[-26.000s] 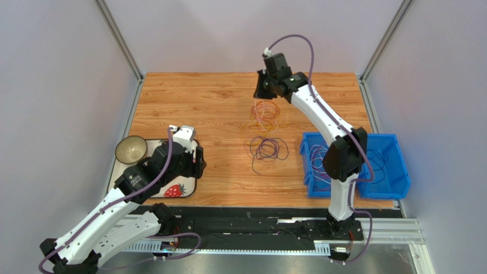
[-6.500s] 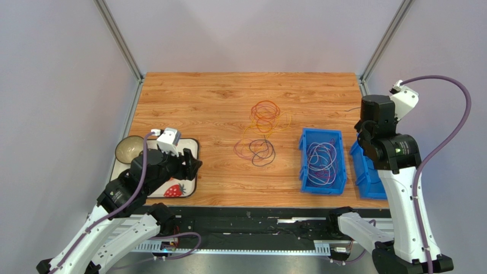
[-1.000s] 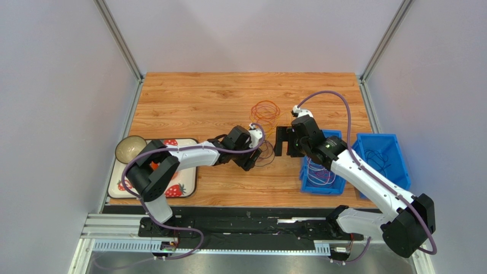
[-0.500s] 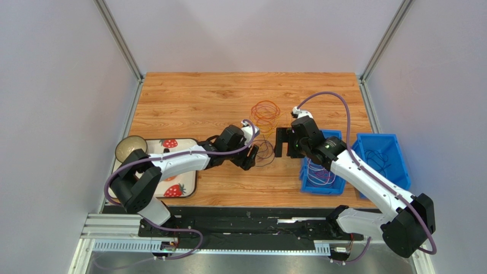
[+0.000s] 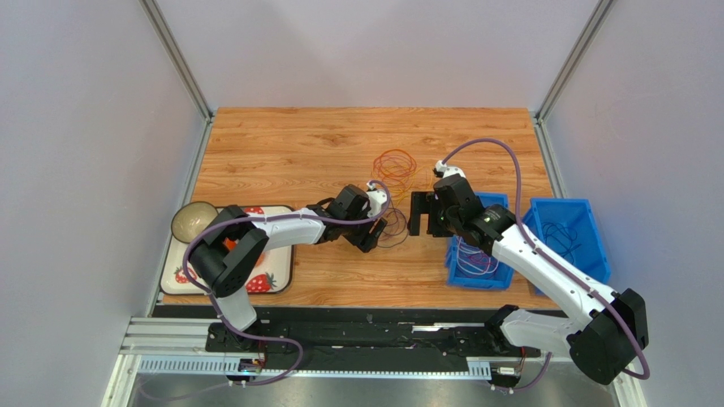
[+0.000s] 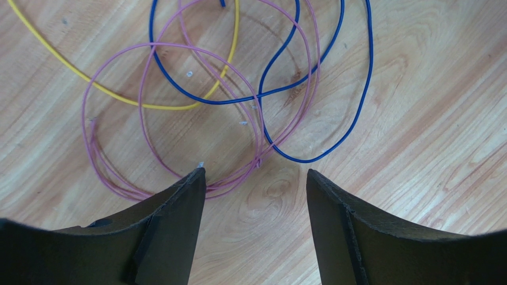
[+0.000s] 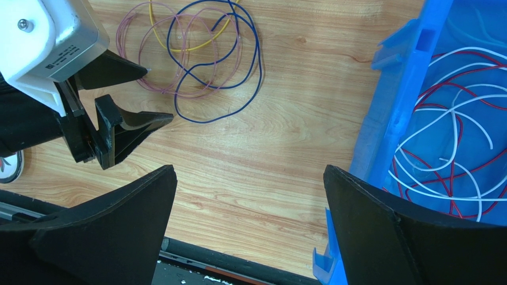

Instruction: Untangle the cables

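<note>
The cables lie mid-table. In the left wrist view, pink loops [image 6: 119,178], a blue cable [image 6: 333,113] and a yellow cable [image 6: 137,102] overlap on the wood. A second pile of orange and red cables [image 5: 393,164] lies farther back. My left gripper [image 6: 254,177] is open just above the wood, its left fingertip [image 6: 193,181] over the near edge of the pink loops, nothing between the jaws. My right gripper [image 7: 248,173] is wide open and empty, hovering to the right of the loops [image 7: 196,83], facing the left gripper [image 7: 128,122].
A blue bin [image 7: 387,113] holding white and red cables [image 7: 458,136] stands right of the right gripper. A second blue bin [image 5: 571,234] is farther right. A strawberry-print tray [image 5: 274,270] and a bowl [image 5: 194,221] sit at the left near edge.
My left gripper drew back a little to the left, then returned right over the loops, its jaws still partly open. The right arm has come in from the right and lower, and its gripper has opened.
</note>
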